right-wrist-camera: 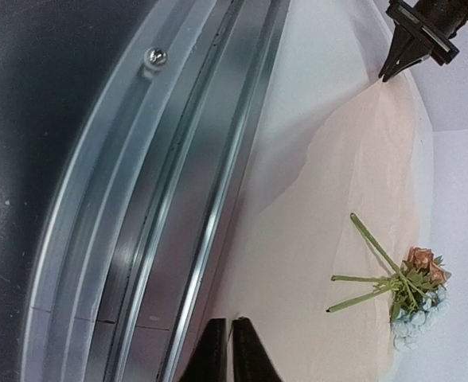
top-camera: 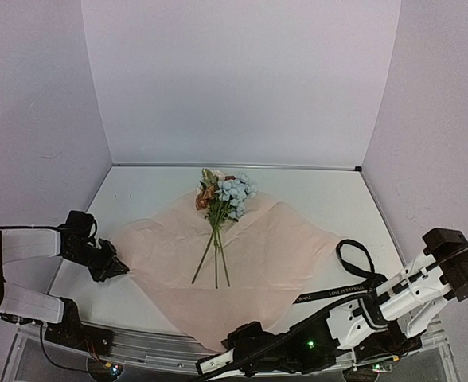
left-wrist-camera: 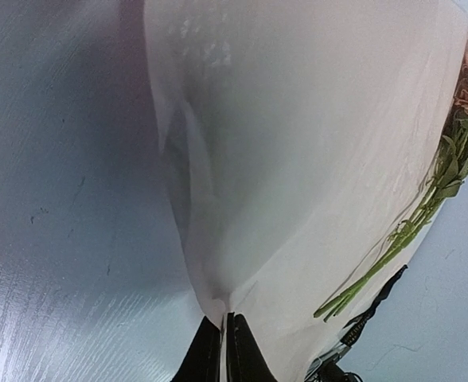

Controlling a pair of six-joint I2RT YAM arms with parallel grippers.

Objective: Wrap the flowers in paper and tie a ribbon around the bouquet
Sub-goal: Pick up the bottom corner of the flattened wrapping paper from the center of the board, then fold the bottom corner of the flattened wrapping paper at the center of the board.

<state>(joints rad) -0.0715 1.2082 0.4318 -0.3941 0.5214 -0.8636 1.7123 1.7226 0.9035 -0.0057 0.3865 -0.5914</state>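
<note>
While sweeping down from above, start with the white table (top-camera: 321, 195), boxed in by pale walls. Next in size, the paper (top-camera: 258, 255): pale pink, creased, laid out as a diamond over the middle of the tabletop, near corner right at the front edge. Then the flowers (top-camera: 220, 227), lying on the sheet's far half, blue, cream and orange-brown blooms at the far corner, green stems fanning back toward the centre. Off to the right, the ribbon (top-camera: 353, 274), black with light lettering, looped on bare table just past the sheet's right corner, lettered tail stretched toward the near-right edge. Down to the small stuff now. Left gripper (top-camera: 121, 267) out at the sheet's left corner, fingers (left-wrist-camera: 206, 354) pinched on that corner, pink tenting up from the tips. Right gripper (top-camera: 218, 358) at the near corner beside the metal rail (right-wrist-camera: 178, 183), closed tight too, pink edge running into the fingertips (right-wrist-camera: 250, 354).
</note>
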